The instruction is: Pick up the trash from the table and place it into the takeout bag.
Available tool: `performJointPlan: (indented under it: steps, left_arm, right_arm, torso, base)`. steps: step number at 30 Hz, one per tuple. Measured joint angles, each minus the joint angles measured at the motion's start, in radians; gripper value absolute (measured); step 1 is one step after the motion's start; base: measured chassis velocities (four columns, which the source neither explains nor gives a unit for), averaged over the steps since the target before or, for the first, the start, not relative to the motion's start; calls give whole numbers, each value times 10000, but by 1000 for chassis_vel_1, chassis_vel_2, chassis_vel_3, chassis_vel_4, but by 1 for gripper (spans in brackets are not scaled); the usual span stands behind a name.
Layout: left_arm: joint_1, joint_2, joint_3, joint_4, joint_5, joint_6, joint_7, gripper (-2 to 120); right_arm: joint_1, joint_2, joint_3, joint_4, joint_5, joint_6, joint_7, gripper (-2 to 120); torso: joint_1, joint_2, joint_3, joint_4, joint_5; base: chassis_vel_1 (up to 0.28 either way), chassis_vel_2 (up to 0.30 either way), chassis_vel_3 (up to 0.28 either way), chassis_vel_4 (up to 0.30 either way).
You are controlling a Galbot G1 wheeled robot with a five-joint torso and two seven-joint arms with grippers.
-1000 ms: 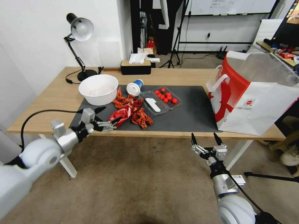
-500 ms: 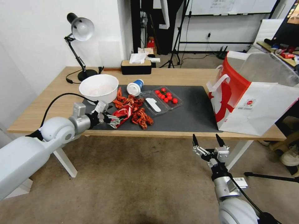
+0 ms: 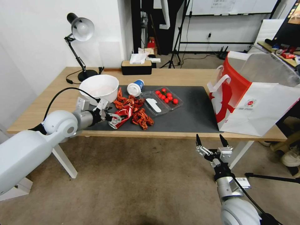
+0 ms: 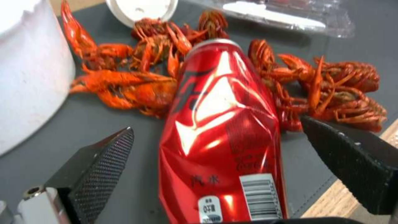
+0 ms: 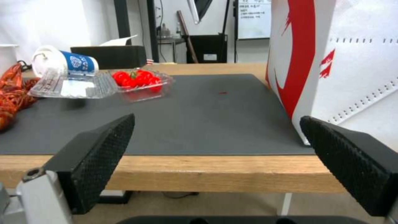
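Observation:
On the dark mat [image 3: 193, 112] of the table [image 3: 187, 76] lies a crushed red soda can [image 3: 122, 115] [image 4: 219, 140]. My left gripper [image 3: 111, 115] [image 4: 216, 124] is open, one finger on each side of the can without touching it. Around the can are red crayfish shells [image 3: 139, 116], a white bowl [image 3: 98, 88], a tipped blue-and-white paper cup [image 3: 135, 87] [image 5: 66, 62] and a clear clamshell [image 3: 161, 100] holding tomatoes. The takeout bag [image 3: 256, 103] [image 5: 344, 62] stands open at the table's right end. My right gripper [image 3: 209, 137] [image 5: 217, 118] is held open in front of the table's front edge.
A desk lamp [image 3: 79, 31] and a black tissue box [image 3: 136, 67] stand at the table's back. Bare mat lies between the clamshell and the bag. Tripod legs and a whiteboard stand behind the table.
My left arm has swung in over the table's front edge, and its open gripper now straddles the red can. The right gripper has shifted slightly.

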Motion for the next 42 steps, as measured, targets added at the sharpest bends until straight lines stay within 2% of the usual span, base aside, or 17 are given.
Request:
performJointPlan:
  steps: [26,27,29,31,32,34,35,38,40,41,42]
  left_arm:
    - [-214,-199,387,144,-41,325,-526,100]
    - [-226,-211,401,151,-41,344,-609,95]
    - [-230,-213,415,151,-41,354,-631,93]
    - [-232,-214,476,139,-40,379,-691,83]
    - [-232,-214,476,139,-40,379,-691,83]
    - [-225,-220,522,130,-39,386,-737,74]
    - [-225,-220,522,130,-39,386,-737,74]
    - [-183,-241,547,117,-39,382,-760,56]
    - [-177,-242,548,112,-38,376,-771,54]
    - [-161,-241,547,88,-46,359,-803,46]
    - [-157,-239,547,69,-61,347,-813,43]
  right_arm:
    - [81,-22,28,-183,46,-76,170,100]
    - [97,-21,28,-183,46,-78,175,100]
    - [102,-22,27,-183,46,-79,178,100]
    - [104,-23,27,-176,46,-86,196,100]
    - [104,-23,27,-176,46,-86,196,100]
    - [91,-26,27,-151,45,-89,205,100]
    - [91,-26,27,-151,45,-89,205,100]
    - [47,-22,28,-137,45,-93,211,100]
    - [44,-21,28,-137,46,-93,212,100]
    - [41,-16,28,-137,44,-95,220,100]
    - [42,-16,28,-137,42,-97,223,100]
  torso:
    - [-1,1,0,-1,2]
    - [-2,1,0,0,1]
    - [-2,1,0,-1,1]
    - [-2,1,0,-1,1]
    - [-2,1,0,-1,1]
    - [-1,1,0,-1,1]
    - [-1,1,0,-1,1]
    - [-1,1,0,-1,1]
    - [-1,1,0,-1,1]
    - [-1,1,0,-1,1]
    - [-1,1,0,-1,2]
  base:
    - [0,0,0,0]
    - [0,0,0,0]
    - [0,0,0,0]
    - [0,0,0,0]
    - [0,0,0,0]
    - [0,0,0,0]
    - [0,0,0,0]
    - [0,0,0,0]
    - [0,0,0,0]
    - [0,0,0,0]
    - [0,0,0,0]
